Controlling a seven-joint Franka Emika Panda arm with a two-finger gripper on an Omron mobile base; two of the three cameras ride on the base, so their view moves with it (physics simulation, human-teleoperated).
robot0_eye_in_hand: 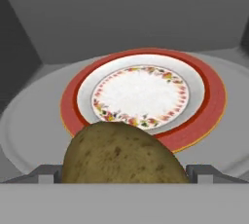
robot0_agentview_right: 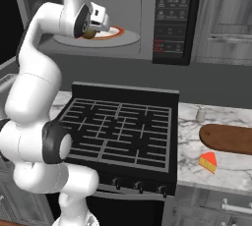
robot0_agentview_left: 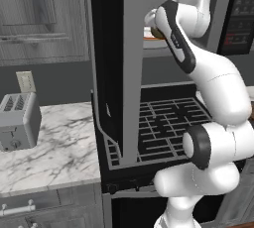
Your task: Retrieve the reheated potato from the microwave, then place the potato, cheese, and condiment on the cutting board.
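Potato (robot0_eye_in_hand: 124,154) sits nearest the hand camera, between the two finger tips of the gripper (robot0_eye_in_hand: 124,172), at the near rim of the plate (robot0_eye_in_hand: 146,94). The jaws stand wide, one at each flank of the potato; whether the pads are pressing on it cannot be told, so no hold is confirmed. In the right base view the gripper (robot0_agentview_right: 95,27) is inside the microwave (robot0_agentview_right: 123,16) cavity, with the potato (robot0_agentview_right: 90,34) showing brown just beneath it, at the front-left rim of the plate.

Progress, as judged: early. The door (robot0_agentview_left: 111,68) is swung open, the hand has reached the potato, and retrieval is not yet done. The potato is still inside; nothing lies on the board (robot0_agentview_right: 229,139).

On the counter right of the stove (robot0_agentview_right: 123,127), the board lies toward the right edge. The cheese (robot0_agentview_right: 208,162) rests just off the board's front edge. The condiment (robot0_agentview_right: 200,114) stands near the back, beside the stove. All three placements remain.

Potato condition: rounded, mottled yellow-brown skin, whole, domed top, broad enough to fill most of the gap between the tips.
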